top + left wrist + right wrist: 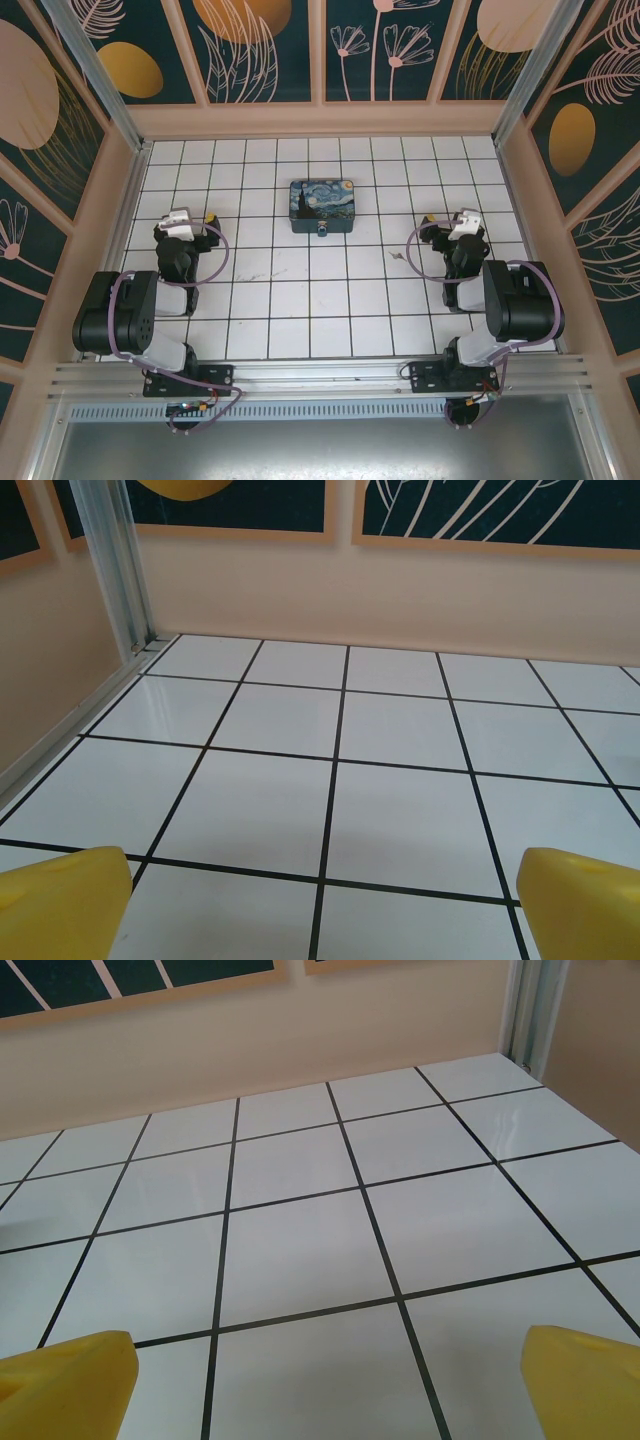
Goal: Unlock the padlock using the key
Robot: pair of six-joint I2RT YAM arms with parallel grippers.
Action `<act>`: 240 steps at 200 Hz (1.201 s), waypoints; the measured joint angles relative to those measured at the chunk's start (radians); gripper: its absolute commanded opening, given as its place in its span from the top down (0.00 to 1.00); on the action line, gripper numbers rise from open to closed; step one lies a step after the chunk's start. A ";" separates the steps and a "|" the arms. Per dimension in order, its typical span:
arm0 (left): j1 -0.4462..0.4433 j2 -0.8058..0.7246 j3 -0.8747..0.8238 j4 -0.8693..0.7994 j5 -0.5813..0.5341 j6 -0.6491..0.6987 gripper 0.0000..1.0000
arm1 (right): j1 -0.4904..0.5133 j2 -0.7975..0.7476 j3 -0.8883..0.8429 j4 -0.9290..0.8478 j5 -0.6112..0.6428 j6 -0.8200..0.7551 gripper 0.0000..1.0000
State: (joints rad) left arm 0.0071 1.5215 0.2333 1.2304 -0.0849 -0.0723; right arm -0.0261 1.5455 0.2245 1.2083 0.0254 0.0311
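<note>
The padlock (323, 231) hangs on the latch at the 6 o'clock edge of the painted box (322, 204). The key (397, 256) lies flat on a tile at about 4 o'clock from the padlock, apart from it.

The right gripper (325, 1380) sits near the key, at its 2 o'clock, yellow fingertips (65, 1380) spread wide with nothing between them. The left gripper (320, 905) is well away at the padlock's 9 o'clock, also spread wide and empty.

Judging from this, the task has not begun. The first step is likely a fine pinch on the thin, flat key, probably by the right gripper.

No brand or writing is legible; the box carries only a swirling night-sky print.
</note>
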 measured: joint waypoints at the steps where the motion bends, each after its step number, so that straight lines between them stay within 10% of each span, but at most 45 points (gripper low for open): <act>1: 0.000 0.000 0.000 0.000 0.000 0.000 0.01 | 0.000 0.000 0.000 0.000 0.000 0.000 0.01; 97: 0.001 -0.018 0.003 -0.025 0.023 0.000 0.01 | -0.003 -0.021 0.023 -0.073 0.007 0.005 0.01; 152: 0.001 -0.166 0.211 -0.352 -0.010 -0.057 0.01 | -0.012 -0.099 0.454 -0.594 0.037 0.187 0.01; 240: -0.019 -0.099 0.496 -0.686 0.098 -0.496 0.01 | 0.180 0.214 0.941 -1.003 -0.311 0.415 0.15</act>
State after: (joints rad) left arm -0.0124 1.4223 0.7292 0.5442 0.0128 -0.5686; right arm 0.1539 1.7592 1.1656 0.2054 -0.2859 0.4465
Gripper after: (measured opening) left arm 0.987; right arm 0.877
